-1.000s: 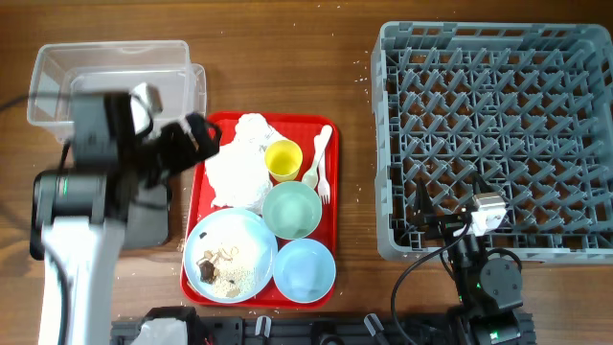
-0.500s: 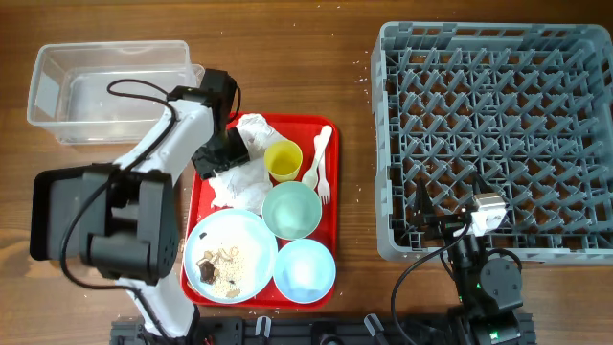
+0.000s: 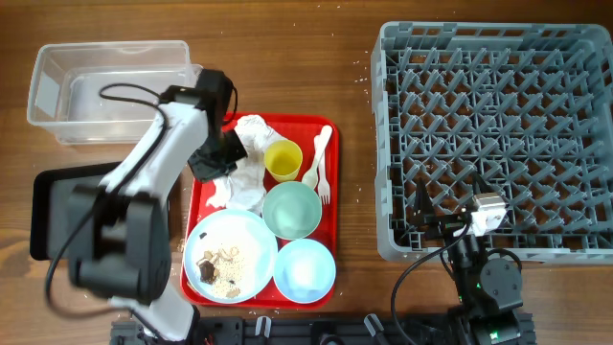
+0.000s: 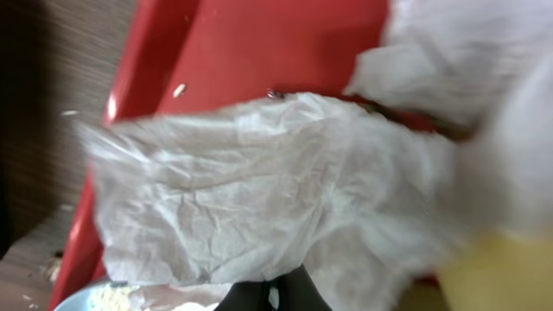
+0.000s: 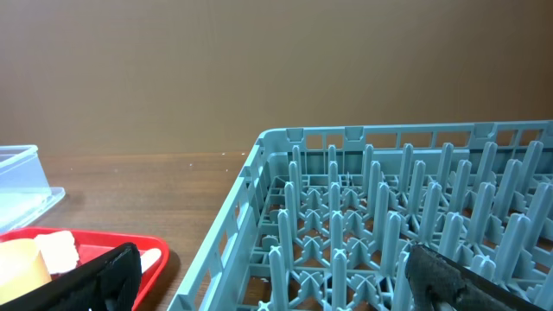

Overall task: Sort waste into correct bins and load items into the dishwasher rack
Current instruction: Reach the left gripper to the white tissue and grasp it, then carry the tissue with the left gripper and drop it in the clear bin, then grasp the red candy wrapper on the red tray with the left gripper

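Crumpled white napkins (image 3: 251, 163) lie at the back left of the red tray (image 3: 329, 129). My left gripper (image 3: 222, 153) is down on them and shut on a fold of napkin (image 4: 259, 199), with its dark fingertips (image 4: 259, 298) pinched together at the bottom of the left wrist view. Beside the napkins stand a yellow cup (image 3: 283, 160) and a white fork (image 3: 319, 165). A mint green bowl (image 3: 292, 210), a light blue bowl (image 3: 305, 269) and a blue plate (image 3: 230, 255) with crumbs fill the tray's front. My right gripper (image 5: 285, 285) stands open at the near edge of the grey rack (image 3: 493, 125).
A clear plastic box (image 3: 110, 86) sits at the back left and a black tray (image 3: 53, 206) in front of it, partly under my left arm. The rack's pegs are right in front of my right gripper.
My left arm swung in from the left over the red tray and came down on the napkins. Its jaws closed on the paper. The right arm has not moved.
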Motion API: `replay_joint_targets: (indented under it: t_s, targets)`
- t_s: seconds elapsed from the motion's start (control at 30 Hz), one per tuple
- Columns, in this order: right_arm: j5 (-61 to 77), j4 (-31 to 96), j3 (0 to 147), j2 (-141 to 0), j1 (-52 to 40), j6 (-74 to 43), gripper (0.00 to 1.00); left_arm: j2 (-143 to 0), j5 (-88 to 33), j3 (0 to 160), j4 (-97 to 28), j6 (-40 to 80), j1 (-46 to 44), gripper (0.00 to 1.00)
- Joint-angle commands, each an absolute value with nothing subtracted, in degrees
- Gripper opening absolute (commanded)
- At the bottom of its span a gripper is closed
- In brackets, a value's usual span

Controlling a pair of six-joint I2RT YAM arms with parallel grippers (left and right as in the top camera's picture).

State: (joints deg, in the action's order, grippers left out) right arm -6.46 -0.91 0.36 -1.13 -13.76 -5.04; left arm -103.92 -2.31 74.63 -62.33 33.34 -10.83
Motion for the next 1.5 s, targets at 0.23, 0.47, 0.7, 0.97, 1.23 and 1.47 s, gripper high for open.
replay_joint_targets:
  t_s: [0.23, 0.47, 0.7, 0.97, 1.23, 1.47]
  targets:
    - [-6.81, -1.17, 0.30, -0.80, -13.47, -4.62, 1.00, -80.34, 14.63, 76.64, -48.84, 33.52, -10.22, 0.04]
    - [-6.81, -1.17, 0.30, -0.80, -13.47, -4.62, 1.00, -89.41, 26.46, 76.62, -20.60, 33.50, 4.29, 0.04]
    - [-6.81, -1.17, 0.30, -0.80, -13.47, -4.62, 1.00, -99.83, 26.46, 76.62, -12.21, 33.45, 10.13, 1.00]
    - [-6.81, -1.17, 0.30, -0.80, -13.47, -4.62, 1.00, -91.64, -5.19, 76.62, -28.51, 28.69, -2.68, 0.92]
    - [-6.81, -1.17, 0.30, -0.80, -13.47, -4.62, 1.00, -108.99, -1.23, 76.62, -33.01, 22.92, -13.39, 0.88]
    - [-6.81, -1.17, 0.30, -0.80, -13.47, -4.60, 1.00, -117.47, -1.67, 76.62, -34.76, 23.11, -14.55, 0.56]
